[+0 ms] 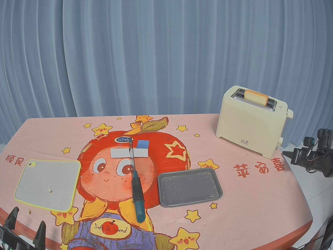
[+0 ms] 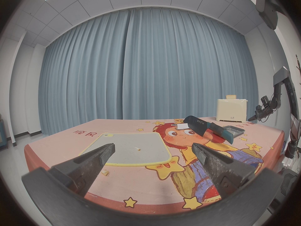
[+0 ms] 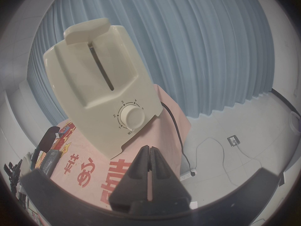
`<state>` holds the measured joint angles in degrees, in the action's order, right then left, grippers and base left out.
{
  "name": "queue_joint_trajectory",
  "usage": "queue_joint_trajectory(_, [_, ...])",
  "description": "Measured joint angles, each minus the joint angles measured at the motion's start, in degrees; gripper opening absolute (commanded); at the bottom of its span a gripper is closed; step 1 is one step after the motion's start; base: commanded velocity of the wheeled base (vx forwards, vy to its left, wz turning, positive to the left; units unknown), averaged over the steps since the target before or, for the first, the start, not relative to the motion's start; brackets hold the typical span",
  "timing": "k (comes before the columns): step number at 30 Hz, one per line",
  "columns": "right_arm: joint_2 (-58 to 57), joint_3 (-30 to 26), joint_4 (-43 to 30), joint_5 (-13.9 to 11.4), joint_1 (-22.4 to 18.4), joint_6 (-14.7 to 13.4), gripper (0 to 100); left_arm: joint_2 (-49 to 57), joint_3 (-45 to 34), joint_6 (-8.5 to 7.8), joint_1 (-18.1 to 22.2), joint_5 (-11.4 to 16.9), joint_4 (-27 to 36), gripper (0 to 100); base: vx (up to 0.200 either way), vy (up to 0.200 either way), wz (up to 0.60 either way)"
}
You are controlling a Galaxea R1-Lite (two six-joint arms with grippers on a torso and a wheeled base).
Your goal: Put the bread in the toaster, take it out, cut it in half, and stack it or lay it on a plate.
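Note:
A cream toaster (image 1: 251,122) stands at the table's far right with a slice of bread (image 1: 256,97) sticking up out of its slot. Its lever (image 3: 86,32) sits at the top of its track, above the dial (image 3: 132,117). My right gripper (image 3: 150,151) is shut and empty, held just off the table's right edge, pointing at the toaster's lever end (image 1: 285,153). The teal-handled knife (image 1: 136,177) lies mid-table, with the grey tray (image 1: 189,186) to its right and the yellow-rimmed cutting board (image 1: 47,184) at the left. My left gripper (image 2: 153,149) hangs open near the front left corner (image 1: 28,216).
White and blue cards (image 1: 119,152) lie under the knife blade. A crumb (image 1: 50,190) rests on the board. The toaster's black cable (image 3: 175,126) runs off the table's right edge to the floor. A blue curtain hangs behind the table.

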<state>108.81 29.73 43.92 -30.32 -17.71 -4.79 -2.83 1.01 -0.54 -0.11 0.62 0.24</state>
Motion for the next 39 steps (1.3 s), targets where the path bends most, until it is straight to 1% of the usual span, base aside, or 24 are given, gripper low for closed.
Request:
queue_joint_trajectory(5, [0.52,0.45,0.04,0.02,0.94,-2.65,0,0.0,0.0,0.0,0.04,0.0,0.0,100,0.0,0.0,0.0])
queue_joint_trajectory(8, [0.28,0.52,0.02,0.02,1.93,-5.25,0,0.0,0.0,0.0,0.04,0.0,0.0,100,0.0,0.0,0.0])
queue_joint_trajectory(10, [-0.05,0.5,0.02,0.02,2.54,-6.01,0,0.0,0.0,0.0,0.0,0.0,0.02,100,0.0,0.0,0.0])
queue_joint_trajectory(22, [-0.99,0.96,0.09,0.05,3.08,-6.21,0,0.0,0.0,0.0,0.06,0.0,0.02,100,0.0,0.0,0.0])
queue_joint_trajectory(34, [-0.38,1.85,-0.02,0.27,1.99,-6.27,0,0.0,0.0,0.0,0.0,-0.02,0.0,100,0.0,0.0,0.0])
queue_joint_trajectory(39, [-0.05,2.12,-0.05,0.33,1.84,-6.89,0,0.0,0.0,0.02,0.01,0.0,0.0,100,0.0,0.0,0.0])
